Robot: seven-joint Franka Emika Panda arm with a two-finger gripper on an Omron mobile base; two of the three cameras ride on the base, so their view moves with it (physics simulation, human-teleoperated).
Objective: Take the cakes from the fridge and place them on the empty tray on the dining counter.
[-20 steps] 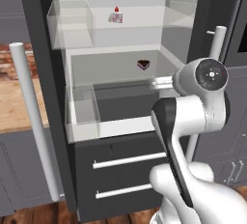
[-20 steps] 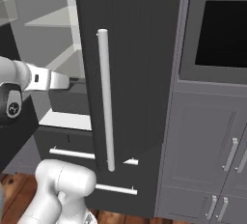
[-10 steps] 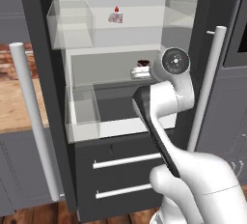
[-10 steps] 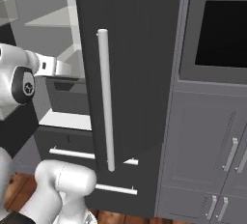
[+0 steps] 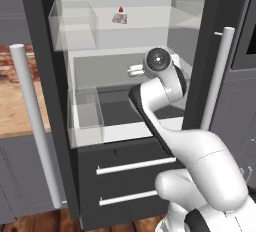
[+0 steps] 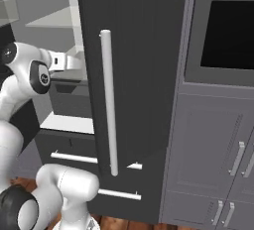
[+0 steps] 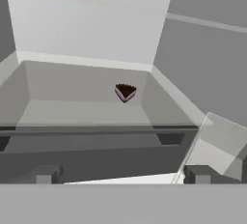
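Your gripper [image 7: 120, 174] is spread wide and grasps nothing, reaching into the open fridge [image 5: 125, 51] at the middle shelf. In the hand view the brown cake [image 7: 125, 92] sits ahead of the fingertips [image 7: 43, 175], well apart from them, at the back of the shelf. The white cake [image 5: 120, 17] rests on the shelf above, beside a clear bin [image 5: 72, 26].

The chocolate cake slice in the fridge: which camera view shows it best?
The hand view shows it best: the chocolate cake slice sits unobstructed on a white fridge shelf, straight ahead of the camera. In the left base view the arm covers that part of the shelf. In the right base view the fridge door blocks the interior.
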